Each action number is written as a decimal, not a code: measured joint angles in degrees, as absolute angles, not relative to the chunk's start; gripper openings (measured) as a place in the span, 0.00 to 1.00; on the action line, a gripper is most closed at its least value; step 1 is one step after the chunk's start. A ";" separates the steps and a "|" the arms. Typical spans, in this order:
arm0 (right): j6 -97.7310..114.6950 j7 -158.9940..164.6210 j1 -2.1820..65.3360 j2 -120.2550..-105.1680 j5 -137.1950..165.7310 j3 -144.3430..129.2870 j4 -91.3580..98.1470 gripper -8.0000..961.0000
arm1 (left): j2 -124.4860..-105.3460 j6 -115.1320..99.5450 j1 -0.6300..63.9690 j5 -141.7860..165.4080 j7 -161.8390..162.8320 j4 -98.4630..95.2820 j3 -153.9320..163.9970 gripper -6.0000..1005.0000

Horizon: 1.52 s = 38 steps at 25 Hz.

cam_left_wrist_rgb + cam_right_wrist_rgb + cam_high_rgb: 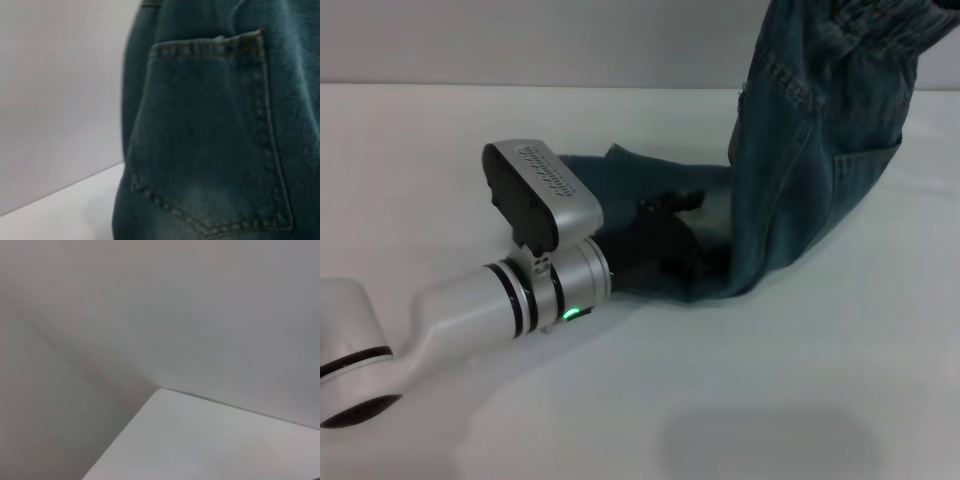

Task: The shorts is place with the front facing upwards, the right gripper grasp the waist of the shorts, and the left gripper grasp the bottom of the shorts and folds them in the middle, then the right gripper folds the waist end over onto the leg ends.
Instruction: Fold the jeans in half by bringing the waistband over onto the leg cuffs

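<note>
Low on the table, my left gripper [665, 240] lies with its black prongs pressed into the bottom of the shorts [620, 180]. The prongs look closed on the denim there, though the cloth hides their tips, so I judge that rather than see it plainly.

From that pinned end the shorts [800, 170] run toward my right and then rise steeply, the waist end [880, 30] hanging high at the far right and passing out of the head view. Something holds it up there; by the task that would be my right gripper, but it shows in no view, and my right wrist camera sees only the white table [210, 440] and the wall behind it. My left wrist camera is filled by a stitched pocket [210, 135] hanging close in front of it.

So the long axis runs from my left gripper up and to the right, with the leg ends flat on the table just beside me. As I read it, the waist must next come down over them. No containers are present.
</note>
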<state>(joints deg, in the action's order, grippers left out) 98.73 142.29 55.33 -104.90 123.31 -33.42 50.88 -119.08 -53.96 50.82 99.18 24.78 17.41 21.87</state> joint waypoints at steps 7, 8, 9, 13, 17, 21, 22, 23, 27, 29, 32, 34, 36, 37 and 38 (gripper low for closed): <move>98.72 141.91 56.02 -105.03 122.81 -33.57 48.40 0.05 | -119.08 -53.40 49.50 112.66 24.74 19.71 11.43 0.83; 98.80 141.88 56.13 -105.06 122.80 -33.58 48.07 0.05 | -119.08 -53.13 49.27 113.97 24.64 19.94 10.32 0.83; 98.92 141.86 56.22 -105.08 122.80 -33.58 47.82 0.05 | -119.08 -52.70 48.94 115.42 24.49 20.08 9.11 0.83; 99.15 141.84 56.24 -105.10 122.77 -34.14 47.53 0.06 | -118.88 -51.48 47.50 118.58 24.29 19.53 4.95 0.83; 99.32 141.83 55.99 -105.12 122.77 -34.68 47.39 0.07 | -118.59 -51.04 46.20 119.28 24.22 16.75 3.49 0.83; 99.47 141.81 55.94 -105.42 122.77 -35.13 46.98 0.07 | -118.54 -50.99 45.34 119.31 24.21 13.71 3.26 0.83; 99.51 141.80 55.94 -105.47 122.77 -35.18 46.78 0.07 | -118.52 -50.98 45.26 119.31 24.24 13.36 3.17 0.83; 99.53 141.77 55.96 -105.49 122.77 -35.20 46.59 0.07 | -118.45 -50.96 45.14 119.33 24.38 12.85 3.01 0.83; 99.56 141.36 56.08 -105.83 122.77 -35.37 45.97 0.08 | -118.31 -50.90 44.62 119.22 24.51 10.96 1.61 0.83; 99.59 140.90 56.10 -106.19 122.69 -35.77 45.89 0.08 | -118.29 -50.89 44.42 119.24 24.29 9.74 0.28 0.83; 99.64 140.12 56.21 -106.42 121.40 -36.81 45.28 0.09 | -118.29 -50.87 44.36 118.94 24.23 7.18 -1.89 0.83; 99.69 139.58 56.30 -106.47 120.32 -37.99 44.34 0.09 | -118.29 -50.81 44.37 118.76 24.18 5.28 -5.43 0.83; 99.66 139.02 56.52 -106.59 119.92 -38.89 43.34 0.09 | -118.28 -50.74 44.38 118.74 24.14 3.75 -8.86 0.83; 99.65 138.69 56.68 -106.69 119.91 -39.17 42.93 0.09 | -118.19 -50.68 44.37 118.75 24.14 2.43 -12.51 0.83; 99.64 138.34 56.85 -106.83 119.90 -39.46 42.43 0.09 | -118.19 -50.68 44.37 118.75 24.14 2.43 -12.51 0.83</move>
